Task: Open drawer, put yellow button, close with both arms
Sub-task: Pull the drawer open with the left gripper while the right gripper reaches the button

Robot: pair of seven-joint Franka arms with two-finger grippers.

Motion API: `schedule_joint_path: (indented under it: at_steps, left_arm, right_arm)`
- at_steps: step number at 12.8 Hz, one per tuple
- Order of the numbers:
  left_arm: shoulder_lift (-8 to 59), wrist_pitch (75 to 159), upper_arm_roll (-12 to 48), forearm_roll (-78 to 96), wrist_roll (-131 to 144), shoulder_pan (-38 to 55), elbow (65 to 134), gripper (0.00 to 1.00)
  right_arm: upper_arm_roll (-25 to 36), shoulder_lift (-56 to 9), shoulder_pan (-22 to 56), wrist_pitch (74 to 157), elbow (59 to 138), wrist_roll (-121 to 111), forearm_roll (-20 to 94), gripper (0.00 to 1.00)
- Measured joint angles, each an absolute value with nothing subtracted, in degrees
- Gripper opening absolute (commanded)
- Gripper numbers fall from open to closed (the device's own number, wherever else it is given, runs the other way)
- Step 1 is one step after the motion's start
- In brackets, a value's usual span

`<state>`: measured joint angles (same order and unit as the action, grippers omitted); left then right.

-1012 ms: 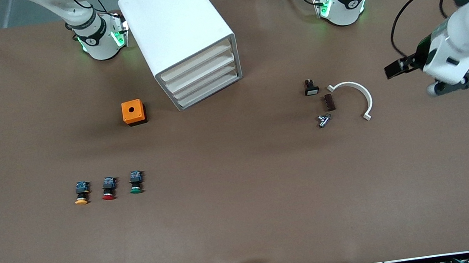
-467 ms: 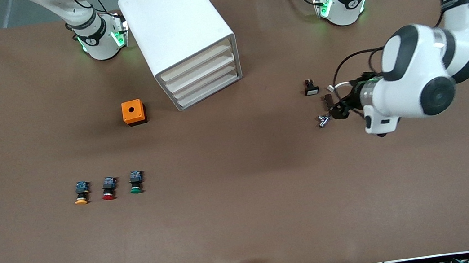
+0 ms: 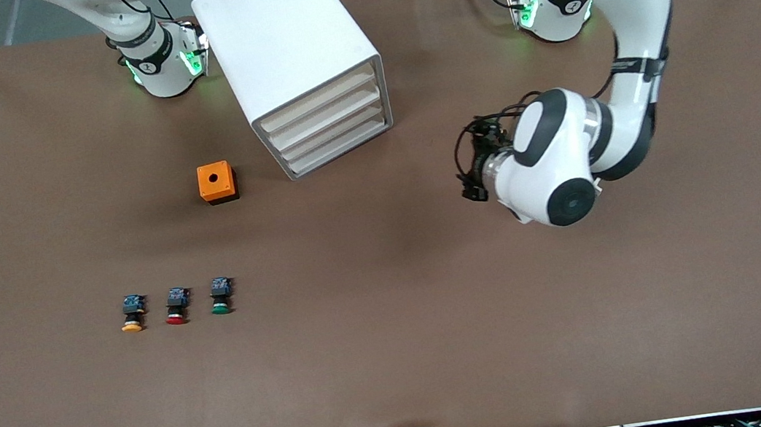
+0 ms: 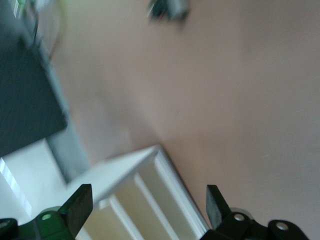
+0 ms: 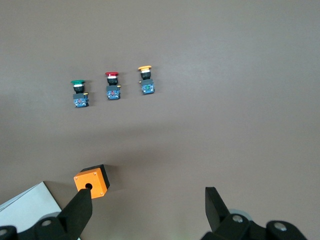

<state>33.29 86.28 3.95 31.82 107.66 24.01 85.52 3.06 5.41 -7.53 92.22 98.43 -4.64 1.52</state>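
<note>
Since half a second ago our left arm swung toward the cabinet (image 3: 292, 56); left gripper (image 4: 148, 206) spread wide, over table (image 3: 399, 358) beside the cabinet. Drawer (image 3: 320, 101) shut, topmost in cabinet. Right gripper (image 5: 149, 209) held high, fingers wide, waiting. Yellow button (image 3: 132, 314) well nearer the camera than cabinet, beside red button (image 3: 176, 306)
</note>
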Motion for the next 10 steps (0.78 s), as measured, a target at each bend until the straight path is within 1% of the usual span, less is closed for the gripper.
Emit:
schedule_joint_path:
  at_steps: [2, 3, 7, 9, 10]
  left_arm:
    - [35.7, 86.3, 4.0, 41.0, 114.1, 24.4, 85.5, 0.97]
    - [36.3, 86.2, 4.0, 44.9, 117.9, 24.5, 85.5, 0.95]
    - [38.0, 84.7, 4.1, 56.5, 130.7, 27.5, 85.3, 0.76]
    - [38.8, 84.6, 4.1, 59.5, 134.0, 30.1, 85.2, 0.68]
    - [39.3, 84.6, 4.1, 60.9, 134.9, 31.1, 85.2, 0.67]
  right_arm:
    - [3.0, 3.3, -6.3, 93.7, 98.9, -4.6, 1.5, 1.00]
    - [2.9, 1.6, -5.9, 94.5, 99.1, -4.5, 1.5, 1.00]
    - [2.9, -6.4, -5.0, 100.7, 99.8, -4.5, 1.5, 1.00]
    - [3.1, -10.3, -5.0, 104.4, 99.9, -4.5, 1.5, 1.00]
    - [3.1, -12.3, -5.0, 106.4, 99.9, -4.5, 1.5, 1.00]
